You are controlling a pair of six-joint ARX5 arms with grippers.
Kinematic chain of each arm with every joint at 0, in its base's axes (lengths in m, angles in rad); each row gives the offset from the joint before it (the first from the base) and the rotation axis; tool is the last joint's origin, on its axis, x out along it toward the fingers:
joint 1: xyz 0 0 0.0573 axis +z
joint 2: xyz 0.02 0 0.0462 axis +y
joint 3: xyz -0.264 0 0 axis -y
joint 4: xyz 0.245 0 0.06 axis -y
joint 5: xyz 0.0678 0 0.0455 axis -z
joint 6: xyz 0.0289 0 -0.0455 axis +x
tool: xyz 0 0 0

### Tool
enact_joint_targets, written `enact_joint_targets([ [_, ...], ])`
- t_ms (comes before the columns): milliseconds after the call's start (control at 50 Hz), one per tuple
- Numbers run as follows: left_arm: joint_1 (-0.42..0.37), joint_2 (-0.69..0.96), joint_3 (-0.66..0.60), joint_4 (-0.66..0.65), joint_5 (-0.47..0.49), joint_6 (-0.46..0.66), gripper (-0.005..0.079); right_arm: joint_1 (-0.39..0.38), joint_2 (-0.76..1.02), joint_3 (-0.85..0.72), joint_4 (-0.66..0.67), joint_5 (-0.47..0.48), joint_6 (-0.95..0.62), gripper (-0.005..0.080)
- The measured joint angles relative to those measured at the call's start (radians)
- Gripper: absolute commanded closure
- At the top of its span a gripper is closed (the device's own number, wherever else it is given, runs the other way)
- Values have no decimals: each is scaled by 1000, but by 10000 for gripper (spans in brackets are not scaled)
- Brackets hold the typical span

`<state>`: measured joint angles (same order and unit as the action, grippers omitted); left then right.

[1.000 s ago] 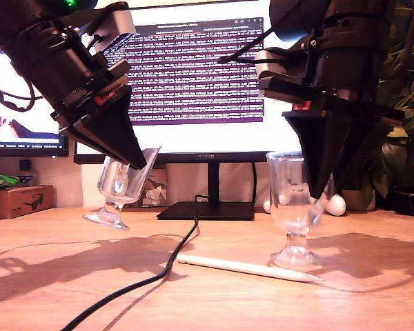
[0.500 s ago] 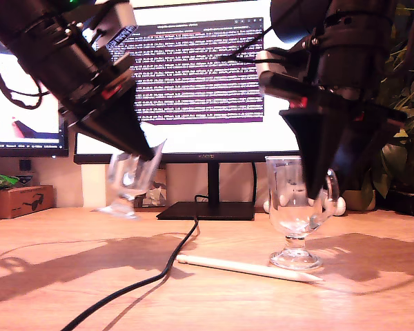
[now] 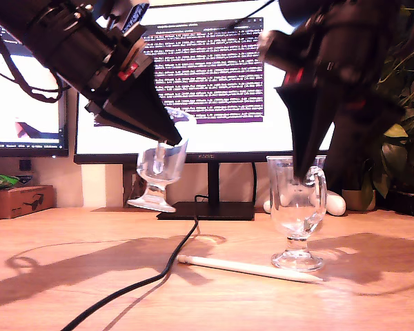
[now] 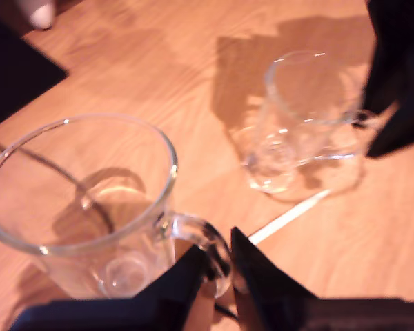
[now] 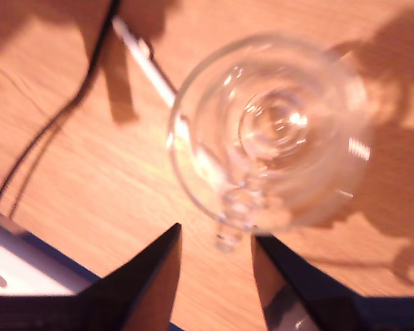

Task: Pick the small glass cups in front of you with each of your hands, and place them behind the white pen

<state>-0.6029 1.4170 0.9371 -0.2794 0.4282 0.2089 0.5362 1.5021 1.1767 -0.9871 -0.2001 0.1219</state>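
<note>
Two glass mugs, split. Your first hand (image 4: 217,265) is clamped on the airborne mug's (image 3: 162,169) handle, tilted, well behind the white pen (image 3: 245,268). Your second hand (image 5: 214,258) hangs spread above the standing mug (image 3: 297,214), just behind the pen on the bench (image 3: 55,289).

The wooden counter (image 3: 48,289) carries one glass cup (image 3: 298,214) standing upright toward the exterior view's right, with the white pen (image 3: 248,267) lying just in front of its base. A black cable (image 3: 145,283) snakes across the wood toward the monitor stand (image 3: 207,209), and a small cardboard box (image 3: 24,200) sits at the exterior view's far left.
</note>
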Motion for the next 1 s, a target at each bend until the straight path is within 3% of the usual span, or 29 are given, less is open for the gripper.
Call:
enact_joint_targets([
  [340, -10, 8, 0, 33, 42, 1, 763, -74, -19, 2, -31, 0, -10, 376],
  [580, -11, 107, 0, 89, 98, 41, 763, -118, -52, 2, -35, 0, -15, 334],
  [1000, -30, 161, 0, 242, 173, 53, 763, -237, -72, 3, -70, 0, -42, 330],
])
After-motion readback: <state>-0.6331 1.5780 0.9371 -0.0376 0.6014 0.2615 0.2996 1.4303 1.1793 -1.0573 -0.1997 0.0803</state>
